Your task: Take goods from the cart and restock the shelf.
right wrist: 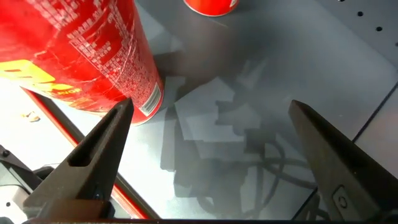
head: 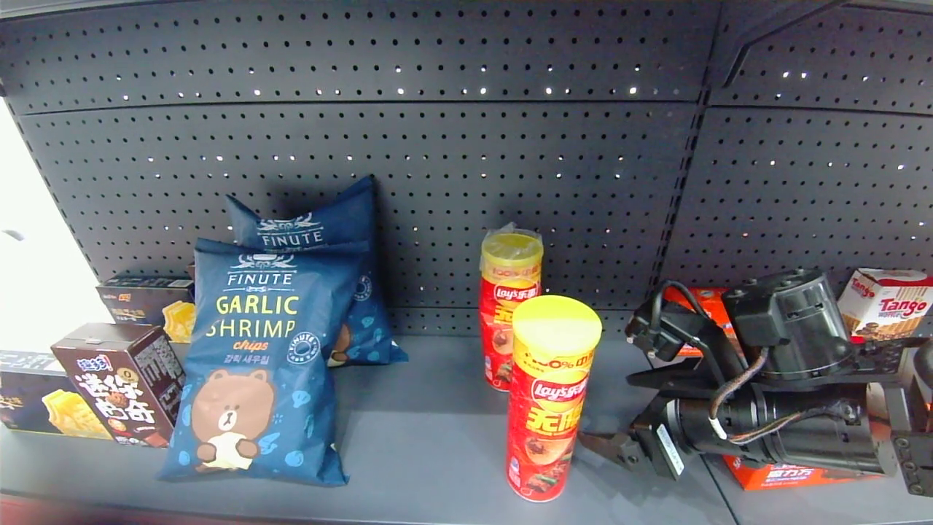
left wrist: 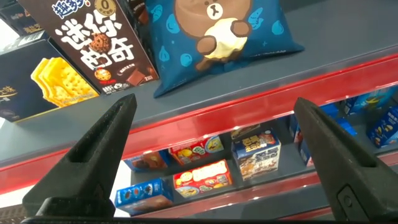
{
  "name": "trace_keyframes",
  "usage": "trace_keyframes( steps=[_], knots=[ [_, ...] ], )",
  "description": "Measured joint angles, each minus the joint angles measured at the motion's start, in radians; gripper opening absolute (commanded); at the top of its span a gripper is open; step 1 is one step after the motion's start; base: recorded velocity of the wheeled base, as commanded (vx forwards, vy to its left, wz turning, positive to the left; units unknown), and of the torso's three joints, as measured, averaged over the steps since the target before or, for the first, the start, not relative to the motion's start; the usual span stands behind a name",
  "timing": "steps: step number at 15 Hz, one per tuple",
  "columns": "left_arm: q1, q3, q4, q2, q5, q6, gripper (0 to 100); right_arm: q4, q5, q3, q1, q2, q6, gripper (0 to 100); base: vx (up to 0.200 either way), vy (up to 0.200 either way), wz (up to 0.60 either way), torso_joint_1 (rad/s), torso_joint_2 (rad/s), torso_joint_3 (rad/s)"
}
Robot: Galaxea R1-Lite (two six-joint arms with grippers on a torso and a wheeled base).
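Two red chip cans with yellow lids stand on the grey shelf (head: 437, 437): the front can (head: 548, 397) near the shelf's edge and the back can (head: 509, 306) by the pegboard. My right gripper (head: 619, 412) hovers just right of the front can, open and holding nothing. From the right wrist, the front can (right wrist: 81, 56) lies beside one finger, outside the right gripper (right wrist: 210, 106), and the back can's base (right wrist: 210, 5) is farther off. My left gripper (left wrist: 214, 99) is open and empty in front of the shelf's red edge (left wrist: 249, 99), below the blue chip bag (left wrist: 217, 37).
Two blue chip bags (head: 262, 364) stand left of the cans, with brown snack boxes (head: 120, 383) at the far left. Orange and white boxes (head: 885, 302) sit behind the right arm. A lower shelf (left wrist: 205, 171) holds several small packs. Bare shelf floor lies between bags and cans.
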Motion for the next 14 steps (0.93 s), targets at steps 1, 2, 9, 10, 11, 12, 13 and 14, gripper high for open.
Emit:
trace_keyframes(
  steps=[1, 2, 9, 10, 11, 12, 13, 14],
  knots=[
    [0.000, 0.000, 0.000, -0.004, 0.000, 0.000, 100, 0.000, 0.000, 0.002, 0.000, 0.000, 0.000, 100, 0.000, 0.000, 0.00, 0.000, 0.00, 0.000],
    [0.000, 0.000, 0.000, -0.006, 0.000, 0.000, 100, 0.000, 0.000, 0.005, -0.002, -0.001, 0.000, 100, 0.000, 0.000, 0.00, 0.000, 0.00, 0.000],
    [0.000, 0.003, 0.000, -0.012, 0.000, 0.000, 100, 0.000, 0.000, -0.004, -0.013, 0.005, 0.000, 100, 0.000, 0.000, 0.00, 0.000, 0.00, 0.000],
    [0.000, 0.003, 0.000, -0.012, 0.000, 0.000, 100, 0.000, 0.000, -0.007, -0.007, 0.008, 0.000, 100, 0.000, 0.000, 0.00, 0.000, 0.00, 0.000],
    [0.001, 0.004, 0.000, -0.013, 0.000, 0.000, 100, 0.000, 0.000, -0.008, -0.002, 0.012, 0.000, 100, 0.000, 0.000, 0.00, 0.000, 0.00, 0.000],
    [0.001, 0.004, 0.000, -0.013, 0.000, 0.000, 100, 0.000, 0.000, -0.011, 0.003, 0.015, 0.000, 100, 0.000, 0.000, 0.00, 0.000, 0.00, 0.000],
    [0.000, 0.005, 0.000, -0.013, 0.000, 0.000, 100, 0.000, -0.001, -0.014, 0.007, 0.018, 0.000, 100, 0.000, 0.000, 0.00, 0.000, 0.00, 0.000],
    [0.000, 0.005, 0.000, -0.013, 0.000, 0.000, 100, 0.000, -0.001, -0.016, 0.010, 0.020, 0.000, 100, 0.000, 0.000, 0.00, 0.000, 0.00, 0.000]
  ],
)
